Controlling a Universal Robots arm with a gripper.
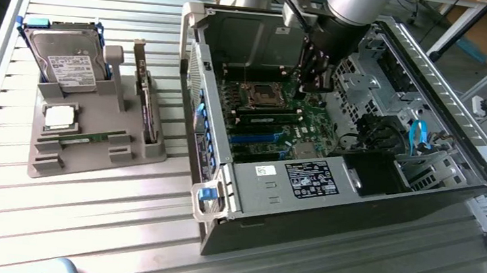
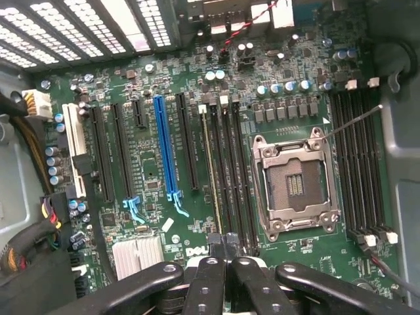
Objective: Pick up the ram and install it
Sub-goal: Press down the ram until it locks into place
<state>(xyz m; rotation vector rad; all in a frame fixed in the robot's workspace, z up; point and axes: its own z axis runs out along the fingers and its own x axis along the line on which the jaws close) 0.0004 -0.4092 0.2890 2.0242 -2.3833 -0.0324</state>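
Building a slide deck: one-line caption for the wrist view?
Shut gripper poised above the motherboard, close to the memory slots beside the empty processor socket.

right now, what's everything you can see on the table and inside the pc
table: one, silver slats, under everything
holder: one, grey, exterior view's left
ram: two, one green, flat in the holder, one in a memory slot on the motherboard
hard drive: one, silver, upright at the holder's back
processor chip: one, silver, in the holder
expansion card: one, dark, on edge, holder's case side
computer case: one, black, open
motherboard: one, green, inside the case
arm: one, silver, reaching into the case
fingers: two, black, shut, over the motherboard
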